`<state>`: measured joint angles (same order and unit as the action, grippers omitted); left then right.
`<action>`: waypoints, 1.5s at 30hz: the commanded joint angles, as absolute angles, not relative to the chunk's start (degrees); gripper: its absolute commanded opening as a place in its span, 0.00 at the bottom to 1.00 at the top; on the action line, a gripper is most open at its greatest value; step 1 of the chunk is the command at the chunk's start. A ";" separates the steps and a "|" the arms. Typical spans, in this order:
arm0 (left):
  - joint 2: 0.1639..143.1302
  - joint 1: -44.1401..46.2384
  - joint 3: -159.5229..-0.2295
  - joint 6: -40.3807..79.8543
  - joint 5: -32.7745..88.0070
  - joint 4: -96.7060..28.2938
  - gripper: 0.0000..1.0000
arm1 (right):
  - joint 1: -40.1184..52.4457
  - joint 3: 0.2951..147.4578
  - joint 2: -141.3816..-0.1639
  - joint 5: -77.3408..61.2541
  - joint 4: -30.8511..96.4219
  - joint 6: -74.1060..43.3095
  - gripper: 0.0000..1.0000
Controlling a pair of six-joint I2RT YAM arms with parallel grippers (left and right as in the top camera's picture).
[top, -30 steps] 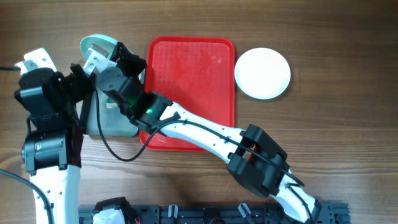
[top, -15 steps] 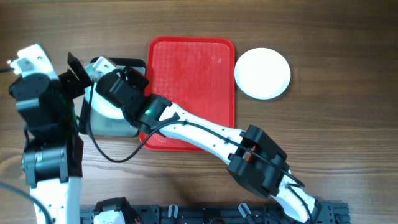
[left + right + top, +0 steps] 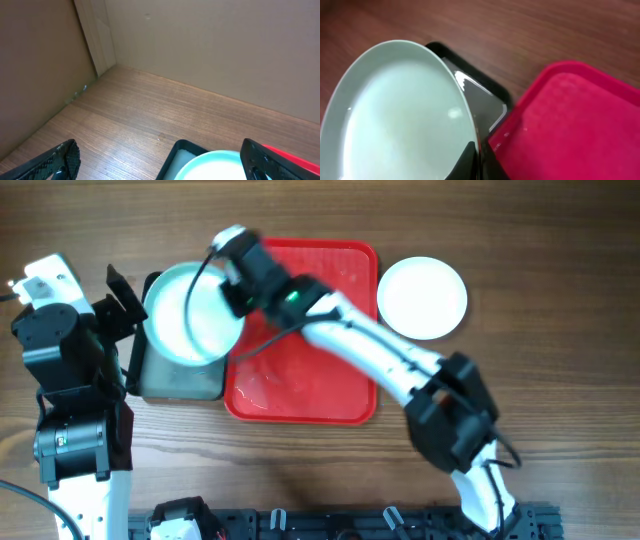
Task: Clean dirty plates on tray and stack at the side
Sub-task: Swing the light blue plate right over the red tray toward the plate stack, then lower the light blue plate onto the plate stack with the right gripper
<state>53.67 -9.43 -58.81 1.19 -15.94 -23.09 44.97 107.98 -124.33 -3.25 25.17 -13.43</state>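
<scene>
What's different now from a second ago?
The right gripper, shut on the light blue plate, shifted to the red tray's far left corner; the plate now lies flatter, face up, above the dark grey tray. The left gripper stayed open; white plate and trays unmoved.

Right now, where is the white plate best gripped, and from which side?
Probably at its rim, from the right or near side: the white plate lies flat, too wide to span, and the red tray crowds its left edge.
</scene>
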 commanded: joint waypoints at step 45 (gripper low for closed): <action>60.77 -9.17 -59.59 1.96 -15.05 -28.10 1.00 | -7.57 96.49 -119.48 -10.13 57.78 -13.52 0.05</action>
<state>60.51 -9.43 -58.81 1.21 -15.55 -28.27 -8.19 97.54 -121.36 -11.33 58.67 -14.00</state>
